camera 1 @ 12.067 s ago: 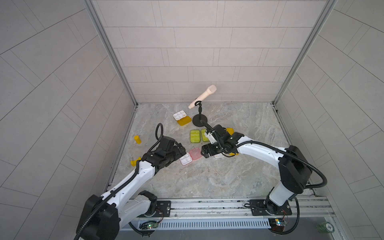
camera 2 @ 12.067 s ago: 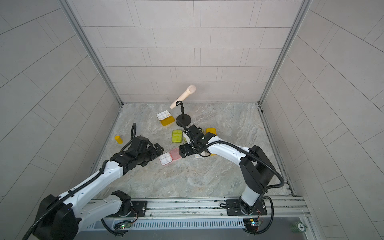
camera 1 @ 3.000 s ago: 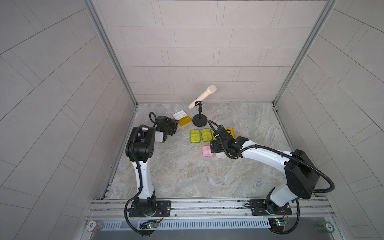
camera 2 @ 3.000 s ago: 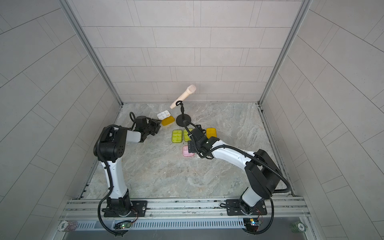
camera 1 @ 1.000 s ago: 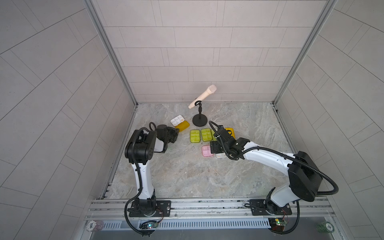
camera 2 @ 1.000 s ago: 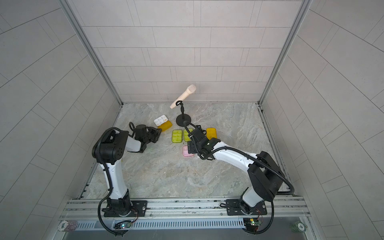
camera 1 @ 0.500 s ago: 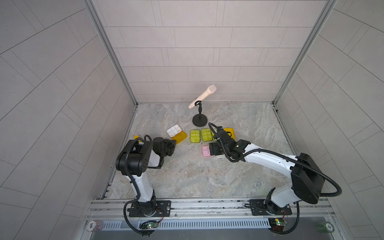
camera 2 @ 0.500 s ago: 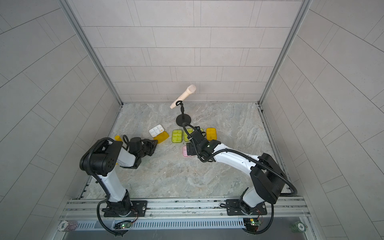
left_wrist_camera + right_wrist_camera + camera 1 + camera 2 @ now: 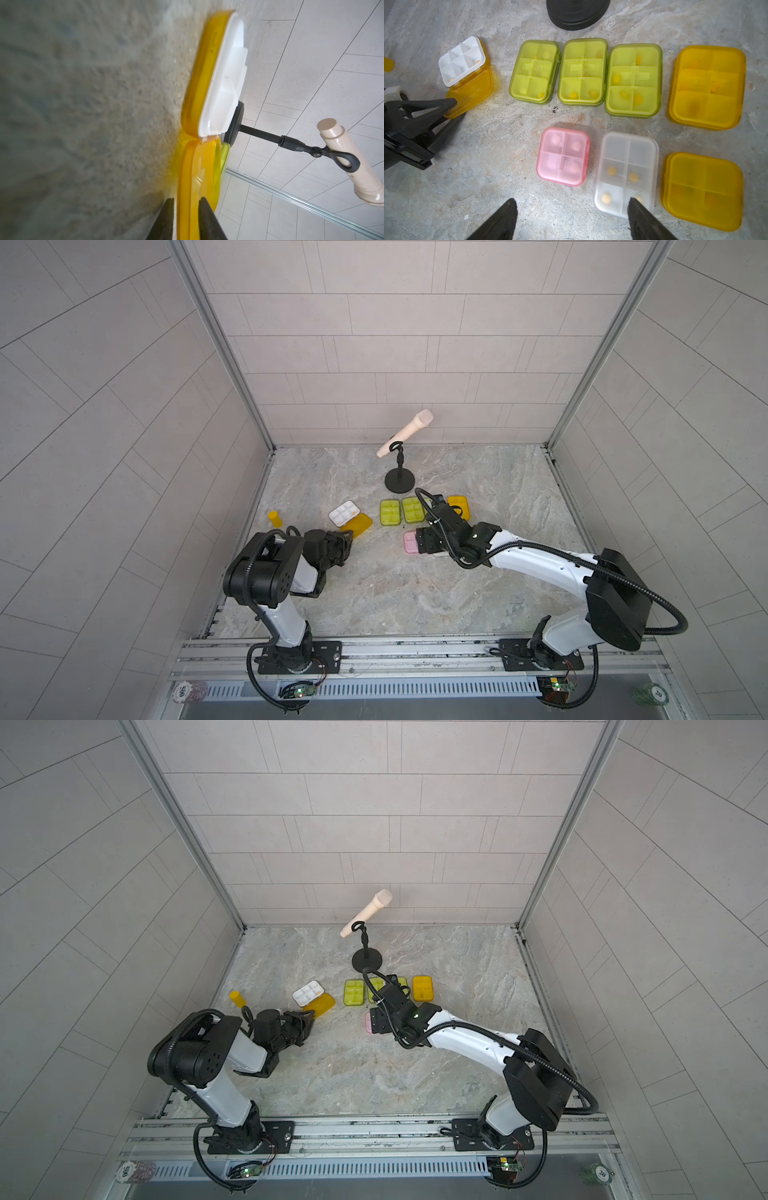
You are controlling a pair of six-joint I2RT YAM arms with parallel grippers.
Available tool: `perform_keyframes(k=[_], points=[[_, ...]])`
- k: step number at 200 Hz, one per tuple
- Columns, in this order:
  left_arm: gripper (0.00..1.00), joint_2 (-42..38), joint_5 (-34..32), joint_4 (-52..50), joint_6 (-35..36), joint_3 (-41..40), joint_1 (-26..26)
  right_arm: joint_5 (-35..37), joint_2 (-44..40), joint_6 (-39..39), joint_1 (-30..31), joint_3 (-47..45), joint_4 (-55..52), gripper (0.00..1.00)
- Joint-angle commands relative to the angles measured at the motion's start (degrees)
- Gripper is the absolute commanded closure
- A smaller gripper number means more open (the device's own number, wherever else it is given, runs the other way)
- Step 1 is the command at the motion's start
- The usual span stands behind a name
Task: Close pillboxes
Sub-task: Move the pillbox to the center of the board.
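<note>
Left arm folded low over the marble tabletop [image 9: 374, 593], left gripper [image 9: 186, 199] pinching the orange-yellow lid [image 9: 357, 524] of the open pillbox [image 9: 344, 513], left of the lime green pillboxes [image 9: 390, 512], long axis pointing tray-first toward the back wall, right gripper [image 9: 571, 200] spread over the pink pillbox [image 9: 563, 156].

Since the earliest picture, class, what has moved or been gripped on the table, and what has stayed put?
The pink pillbox, open then, is closed. The left gripper left it, gripped the open orange pillbox by its lid and dragged it from beside the microphone stand forward, toward the robot. The right gripper hangs open near the clear pillbox. The green pillboxes stayed put.
</note>
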Motion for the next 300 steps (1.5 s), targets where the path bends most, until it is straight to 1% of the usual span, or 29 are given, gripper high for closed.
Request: perform_keyframes(k=[1,42,46,83,117,134,167,185,214,229,257,282,300], points=[[0.69,-0.6,0.8,2.2,-2.0,1.5,-0.7,1.5,-0.9,1.0,0.5,0.3,-0.4,0.15],[0.67,1.3,1.1,2.4,-1.6,3.4,-4.0,1.6,-0.3,1.0,0.6,0.6,-0.6,0.15],[0.67,1.6,1.1,2.4,-1.6,5.1,-4.4,1.6,-0.2,1.0,0.6,0.6,-0.6,0.15],[0.67,4.9,0.9,2.3,-1.5,9.2,-7.6,2.0,-0.2,0.9,0.6,0.6,-0.8,0.15],[0.67,6.2,2.2,0.8,-1.2,13.1,-8.8,2.4,-0.5,0.5,0.6,0.7,-1.4,0.15],[0.66,4.8,1.9,-1.7,-0.3,13.8,-9.7,2.6,-0.6,0.3,0.6,0.9,-1.6,0.15],[0.62,-0.7,1.5,-10.9,4.0,13.9,-9.8,2.4,-0.2,0.3,0.6,1.2,-1.4,0.15],[0.61,-2.9,1.6,-14.8,6.1,14.0,-9.8,2.4,0.1,0.1,0.6,1.5,-1.4,0.15],[0.61,-4.0,3.3,-15.0,6.5,14.3,-9.8,2.3,0.1,0.0,0.6,1.9,-1.5,0.15],[0.61,-5.2,4.7,-16.8,7.0,15.0,-9.8,2.5,-0.1,-0.2,0.6,1.9,-1.7,0.15],[0.61,-10.2,7.1,-24.1,10.2,16.5,-9.8,2.6,-0.1,-0.3,0.6,2.2,-2.3,0.15],[0.57,-16.1,8.2,-40.2,17.7,22.5,-8.5,1.8,0.5,-0.6,0.6,3.1,-2.6,0.15],[0.54,-17.7,7.9,-54.9,23.3,29.3,-4.6,-0.4,2.3,-1.1,0.6,5.4,-3.5,0.14]])
